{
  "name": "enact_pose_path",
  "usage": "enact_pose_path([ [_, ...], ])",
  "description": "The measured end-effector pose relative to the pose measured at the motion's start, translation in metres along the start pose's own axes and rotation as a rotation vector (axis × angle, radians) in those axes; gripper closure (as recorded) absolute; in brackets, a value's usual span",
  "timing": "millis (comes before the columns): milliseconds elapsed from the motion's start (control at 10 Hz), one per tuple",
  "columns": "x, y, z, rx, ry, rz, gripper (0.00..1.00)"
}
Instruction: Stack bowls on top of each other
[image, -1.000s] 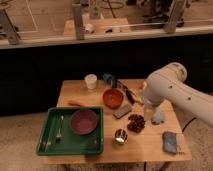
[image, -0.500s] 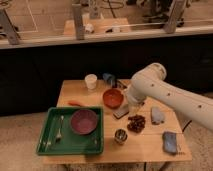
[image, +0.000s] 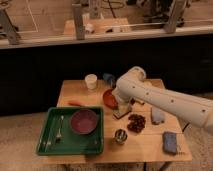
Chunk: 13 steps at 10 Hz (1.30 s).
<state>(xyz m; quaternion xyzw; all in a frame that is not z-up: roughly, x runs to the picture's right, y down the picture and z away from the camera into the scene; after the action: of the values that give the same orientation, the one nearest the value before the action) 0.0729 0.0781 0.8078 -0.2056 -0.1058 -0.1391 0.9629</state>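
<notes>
The glossy orange-red bowl (image: 108, 98) sits near the middle of the wooden table (image: 145, 147), partly hidden by my arm. The dull purple-maroon bowl (image: 83, 121) sits upright in the green tray (image: 50, 146) at the table's left front. My gripper (image: 119, 102) is at the right edge of the orange-red bowl, at the end of the white arm that reaches in from the right. The two bowls are apart, the purple one to the lower left of the orange-red one.
A white cup (image: 91, 81) and a blue object (image: 108, 77) stand at the back. An orange stick-like item (image: 76, 104) lies behind the tray. A metal cup (image: 120, 136), a dark red-brown heap (image: 136, 122) and two blue-grey cloths (image: 158, 116) (image: 170, 141) lie front right. Cutlery (image: 60, 131) lies in the tray.
My arm has swung left across the table, from beside the right of the orange-red bowl to over its right edge. The bowls have not moved.
</notes>
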Motion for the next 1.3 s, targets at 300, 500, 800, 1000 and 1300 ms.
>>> enact_pose_path([
  [300, 0.017, -0.01, 0.025, -0.026, -0.011, 0.022, 0.2],
  [500, 0.022, -0.007, 0.038, -0.042, -0.029, 0.018, 0.2],
  [800, 0.013, -0.008, 0.052, -0.056, -0.042, -0.002, 0.2],
  [1000, 0.005, -0.013, 0.059, -0.066, -0.039, -0.013, 0.21],
  [1300, 0.002, -0.021, 0.067, -0.082, -0.025, -0.013, 0.46],
])
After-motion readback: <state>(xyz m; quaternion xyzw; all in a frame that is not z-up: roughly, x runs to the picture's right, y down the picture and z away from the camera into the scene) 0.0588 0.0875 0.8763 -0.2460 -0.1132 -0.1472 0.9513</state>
